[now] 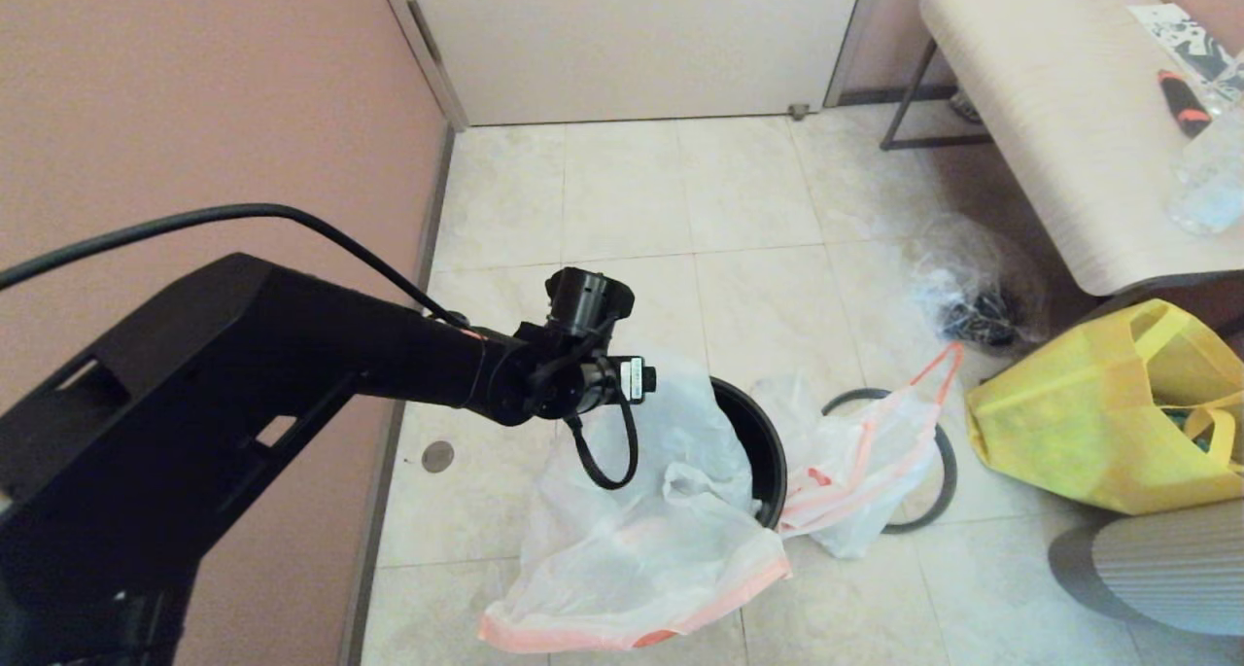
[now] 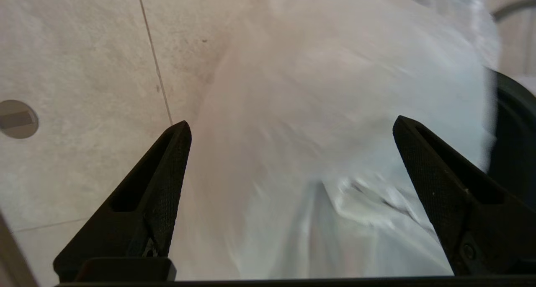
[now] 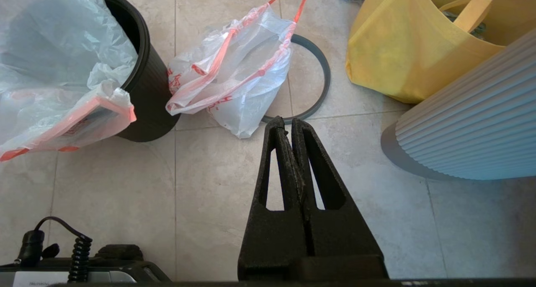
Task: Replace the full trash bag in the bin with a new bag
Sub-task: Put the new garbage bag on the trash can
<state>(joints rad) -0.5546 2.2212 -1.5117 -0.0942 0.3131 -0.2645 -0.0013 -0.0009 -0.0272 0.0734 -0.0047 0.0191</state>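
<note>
With the full trash bag (image 3: 234,77) already set on the floor just beside the bin (image 3: 144,69), the new bag (image 1: 641,549) is draped over the bin's rim, the left gripper (image 2: 293,127) held above it, fingers wide, seemingly for a fresh grasp, while the right gripper (image 3: 289,125) is kept pressed together, empty.

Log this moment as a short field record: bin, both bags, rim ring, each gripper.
bin: upright on the floor tiles, ring off
new bag: draped over the bin's left side, hem spilling onto the floor
full trash bag: on the floor right of the bin, lying across the grey ring
left gripper: open, above the new bag, gripping nothing
right gripper: shut and empty, over bare tile near the ring
</note>
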